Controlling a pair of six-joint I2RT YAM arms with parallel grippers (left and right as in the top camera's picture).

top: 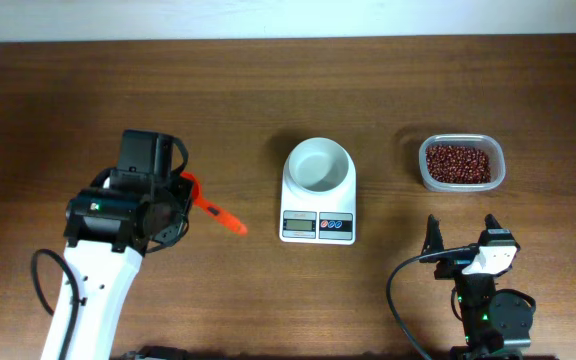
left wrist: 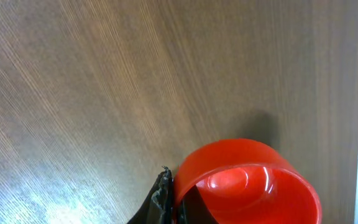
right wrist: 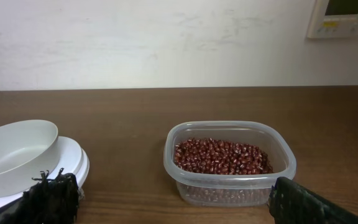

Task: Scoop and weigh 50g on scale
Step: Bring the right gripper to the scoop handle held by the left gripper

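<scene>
The white scale (top: 318, 226) stands mid-table with an empty white bowl (top: 318, 165) on it; the bowl (right wrist: 16, 152) also shows at the left of the right wrist view. The dark red-brown beans (top: 458, 163) (right wrist: 221, 155) fill a clear tub (right wrist: 229, 180) to the scale's right. My left gripper (top: 186, 192) (left wrist: 178, 210) is shut on an orange-red scoop (top: 220, 216), left of the scale. Its cup (left wrist: 247, 183) is empty over bare wood. My right gripper (top: 462, 236) (right wrist: 179, 205) stands wide open, just in front of the tub, holding nothing.
The brown wooden table (top: 268, 90) runs to a white wall at the back (right wrist: 166, 37). The left arm's white link (top: 88, 290) lies over the table's front left. The right arm's base and cable (top: 488, 310) sit at the front right.
</scene>
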